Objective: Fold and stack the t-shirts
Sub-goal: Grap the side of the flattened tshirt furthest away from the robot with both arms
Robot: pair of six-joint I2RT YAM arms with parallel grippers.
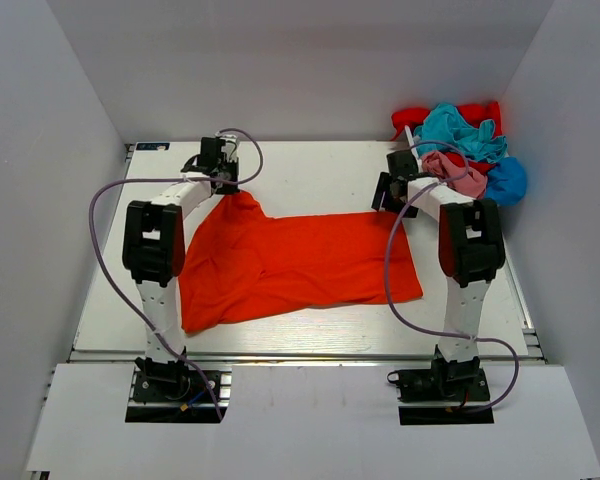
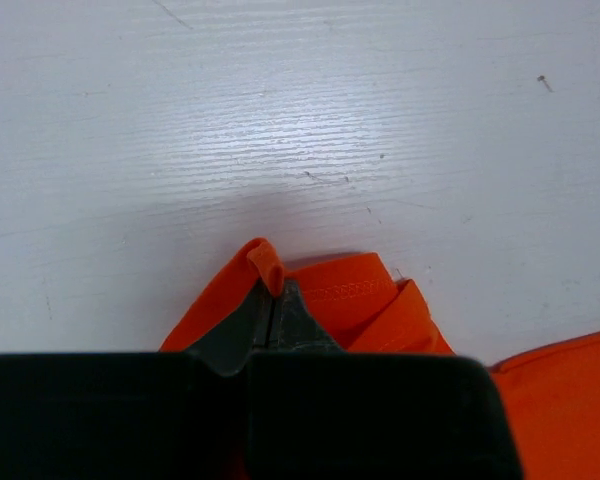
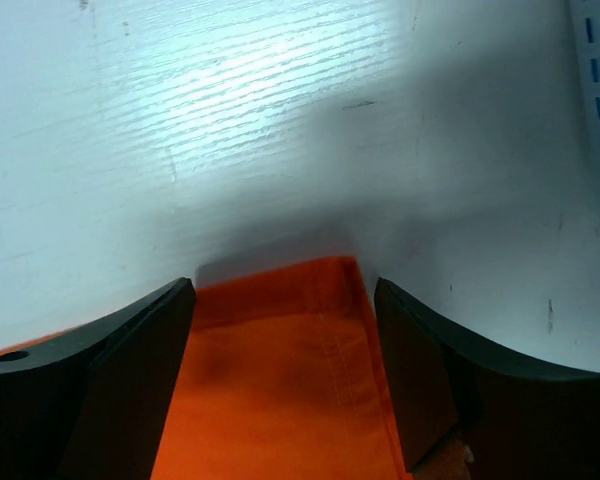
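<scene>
The left gripper is seen clenched, and a small fold at the edge of the orange-red t-shirt is pinched between its fingertips. In the top view this grip lies at the 11 o'clock corner of the shirt, where the cloth is drawn up into a peak. The right gripper is held wide apart and nothing is grasped; a hemmed corner of the same shirt is straddled by its fingers. Whether the cloth is actually touched by the pads cannot be told from the wrist view.

The orange-red t-shirt is spread across the middle of the desk, mostly flat, with wrinkles toward 9 o'clock. At the 1 o'clock corner of the desk a loose heap is found: a red t-shirt at the back, a teal t-shirt on top of it, a pink t-shirt in front and a blue t-shirt at the outer side. The heap lies just beside the right gripper, with the pink shirt nearest. Purple cables are looped beside both arms, one of them hanging over the right edge of the spread shirt.

The left arm is reached from its base at 7 o'clock toward 12 o'clock, its forearm angled inward. The right arm is mirrored from 5 o'clock, its wrist turned toward 11 o'clock.
</scene>
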